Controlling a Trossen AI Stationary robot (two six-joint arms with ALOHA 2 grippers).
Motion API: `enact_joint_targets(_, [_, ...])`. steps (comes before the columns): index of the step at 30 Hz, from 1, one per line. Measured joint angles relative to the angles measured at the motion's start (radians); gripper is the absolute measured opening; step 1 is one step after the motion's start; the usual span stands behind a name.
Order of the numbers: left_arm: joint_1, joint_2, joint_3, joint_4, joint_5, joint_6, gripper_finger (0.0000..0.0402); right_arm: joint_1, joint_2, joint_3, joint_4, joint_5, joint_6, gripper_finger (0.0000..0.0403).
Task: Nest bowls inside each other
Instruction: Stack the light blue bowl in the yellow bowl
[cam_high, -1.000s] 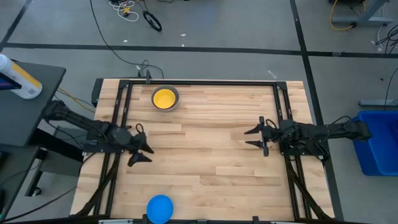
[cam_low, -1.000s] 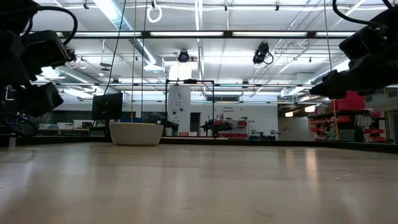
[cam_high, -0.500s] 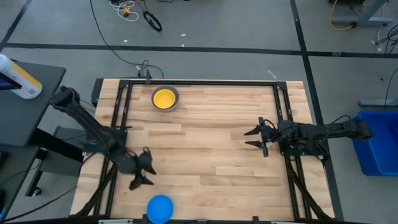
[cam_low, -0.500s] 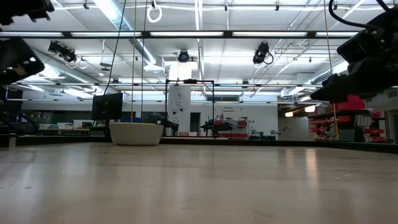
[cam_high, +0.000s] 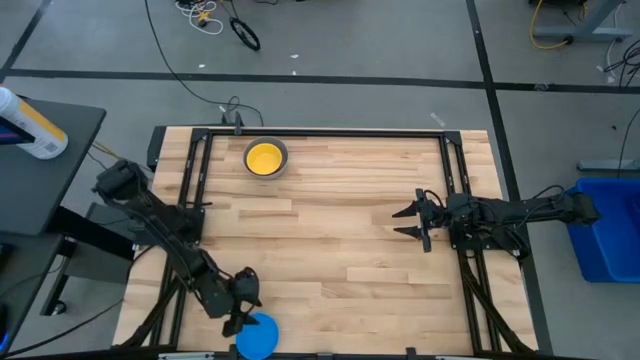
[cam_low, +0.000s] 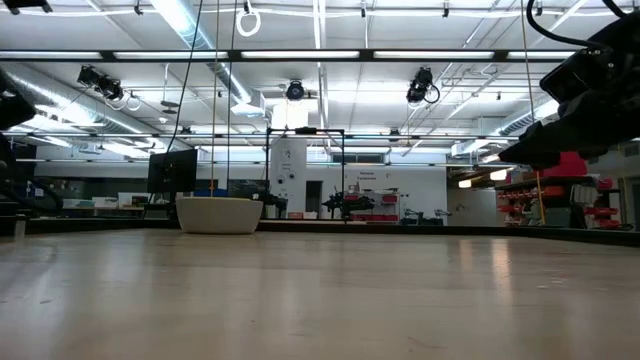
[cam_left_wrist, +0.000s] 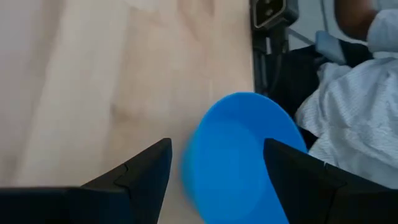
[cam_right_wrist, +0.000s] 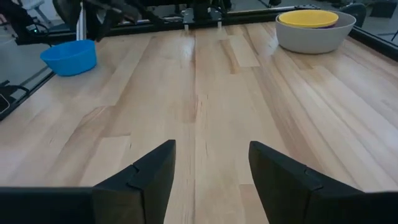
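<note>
My left pincer (cam_high: 243, 312) open beside light blue bowl (cam_high: 258, 335) at worktop (cam_high: 340, 240) edge; a nudge could knock it off.

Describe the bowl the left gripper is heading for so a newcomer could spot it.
On the wooden table, look at the near edge on the left arm's side. The light blue bowl sits alone by the open left gripper; the other stack, far off, shows a yellow bowl inside.
</note>
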Motion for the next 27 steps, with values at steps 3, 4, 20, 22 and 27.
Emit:
enact_joint_targets(3, [-0.019,0.03,0.0,0.032,-0.016,-0.027,0.026,0.0,0.0,0.0,0.0,-0.013,0.007,0.0218])
enact_joint_targets(4, [-0.024,0.038,0.0,0.03,-0.025,-0.038,0.026,0.0,0.0,0.0,0.001,-0.019,0.007,0.022])
enact_joint_targets(20, [-0.047,0.114,-0.001,0.035,-0.085,-0.099,0.026,0.001,0.0,0.0,0.015,-0.078,0.033,0.0247])
enact_joint_targets(22, [-0.047,0.114,-0.001,0.035,-0.085,-0.101,0.0258,0.001,0.0,0.0,0.014,-0.078,0.033,0.0251])
enact_joint_targets(27, [-0.052,0.114,-0.001,0.035,-0.083,-0.101,0.0225,0.001,0.0,0.0,0.014,-0.078,0.033,0.0259])
